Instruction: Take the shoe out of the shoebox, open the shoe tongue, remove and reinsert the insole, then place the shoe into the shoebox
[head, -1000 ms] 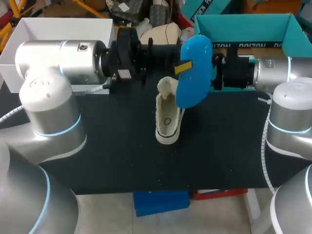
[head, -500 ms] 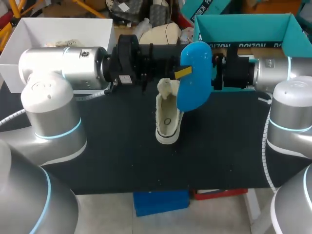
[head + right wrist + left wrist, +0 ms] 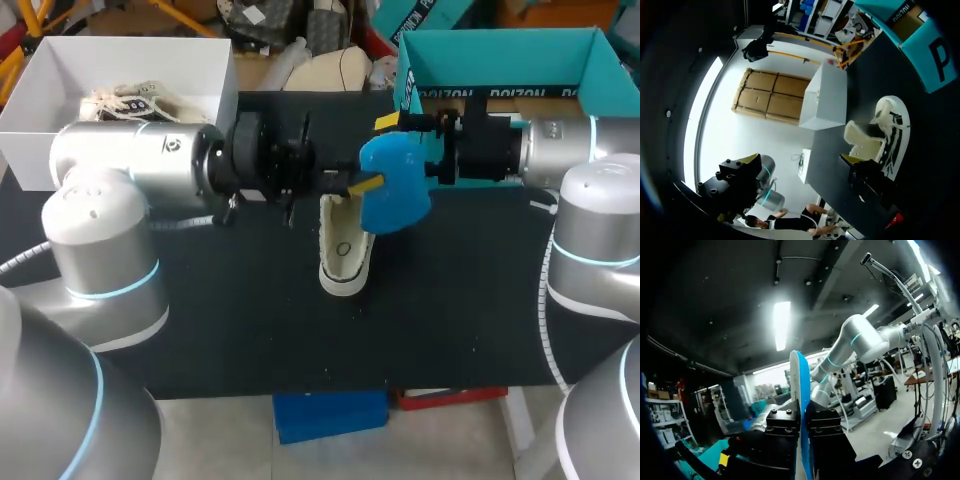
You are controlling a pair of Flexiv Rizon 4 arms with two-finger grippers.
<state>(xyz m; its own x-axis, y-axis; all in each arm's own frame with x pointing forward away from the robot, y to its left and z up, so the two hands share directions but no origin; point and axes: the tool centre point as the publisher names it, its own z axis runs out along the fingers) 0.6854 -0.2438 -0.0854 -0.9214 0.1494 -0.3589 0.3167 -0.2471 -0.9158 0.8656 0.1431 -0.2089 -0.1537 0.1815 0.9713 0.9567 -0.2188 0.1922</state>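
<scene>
My left gripper (image 3: 364,185) is shut on the blue insole (image 3: 400,195), holding it well above the white shoe (image 3: 345,245). The shoe stands on the black table with its tongue pulled up. In the left wrist view the insole (image 3: 800,380) shows edge-on, clamped in my left gripper (image 3: 802,426). My right gripper (image 3: 402,135) stands open right behind the insole, in front of the teal shoebox (image 3: 500,62). From the right wrist, the shoe (image 3: 886,134) lies beyond the widely spread fingers of my right gripper (image 3: 800,161).
A white box (image 3: 120,62) with a laced item inside stands at the table's back left, also seen from the right wrist as the white box (image 3: 830,95). The black tabletop (image 3: 250,320) stretches in front of the shoe.
The left arm has swung down and tipped the insole from upright beside the right gripper to lower, over the shoe's opening. The right arm stayed put.
</scene>
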